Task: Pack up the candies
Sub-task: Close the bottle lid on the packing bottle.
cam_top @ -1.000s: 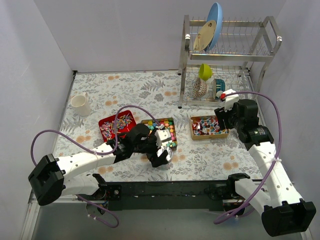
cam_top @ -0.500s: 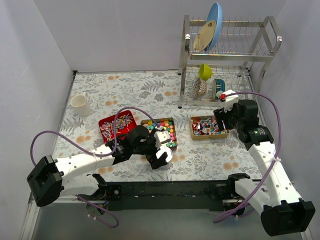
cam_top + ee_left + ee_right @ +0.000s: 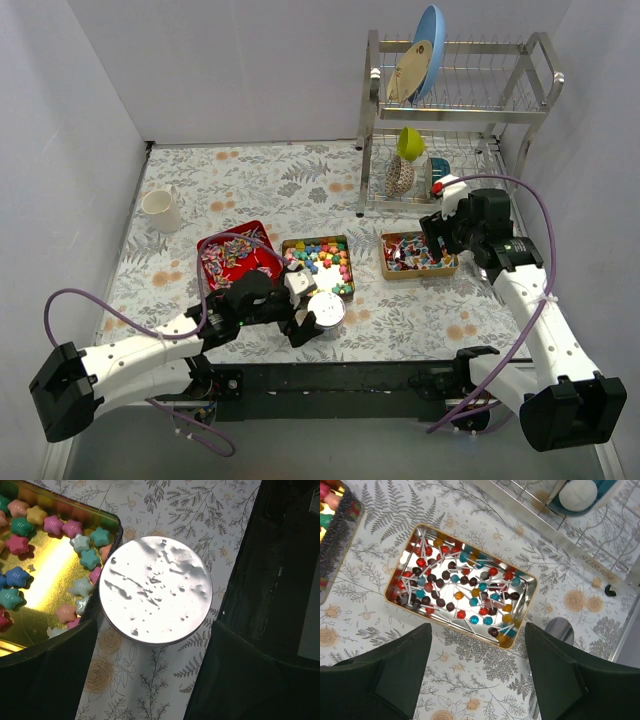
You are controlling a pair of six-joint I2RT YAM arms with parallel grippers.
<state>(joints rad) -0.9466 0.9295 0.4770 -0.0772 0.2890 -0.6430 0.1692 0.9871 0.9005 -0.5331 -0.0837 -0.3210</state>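
Candies (image 3: 72,528) lie in three open tins on the leaf-printed table (image 3: 250,180). Nearest the arm bases, we see the left gripper (image 3: 152,623) with its fingers (image 3: 50,675) set wide on either side of the near rim of a round cup (image 3: 156,590); they do not clamp it. The cup stands just beside the near edge of the gold tin (image 3: 107,522), which holds pastel star-shaped pieces. To the left of this tin, the red tin (image 3: 205,243) holds twist-wrapped pieces. To the right, the silver-lined tin (image 3: 525,587) holds small lollipops in red, blue, brown and amber. Above it we see the right gripper (image 3: 477,630), its fingers spread wide and holding nothing. Farther back stand a white mug (image 3: 160,210) at far left and a dish rack (image 3: 455,120) bearing a blue plate (image 3: 430,38).
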